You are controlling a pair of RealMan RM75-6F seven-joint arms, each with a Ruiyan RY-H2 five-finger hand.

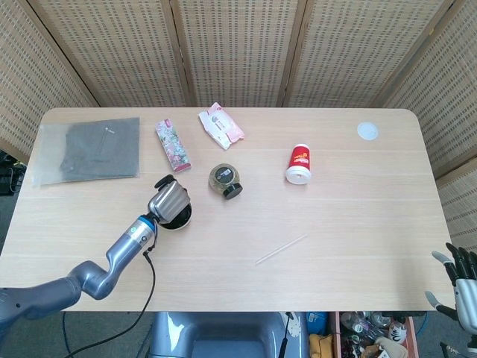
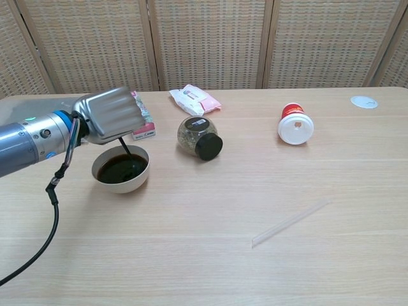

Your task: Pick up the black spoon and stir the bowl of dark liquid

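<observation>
A white bowl (image 2: 120, 185) of dark liquid (image 2: 121, 170) stands on the left part of the table; in the head view the bowl (image 1: 182, 222) is mostly covered by my left hand. My left hand (image 2: 108, 118) (image 1: 170, 201) hovers right over the bowl and grips the thin black spoon (image 2: 123, 147), whose handle slants down from the fist into the liquid. The spoon's bowl end is under the surface, out of sight. My right hand (image 1: 463, 280) shows only at the bottom right corner of the head view, off the table, fingers apart and holding nothing.
Behind the bowl lie a flowery box (image 2: 145, 128), a pink wipes pack (image 2: 194, 99) and a jar with a black lid (image 2: 200, 138) on its side. A red cup (image 2: 294, 124) lies further right. A clear straw (image 2: 290, 223) rests mid-table. A grey cloth in plastic (image 1: 89, 149) sits far left.
</observation>
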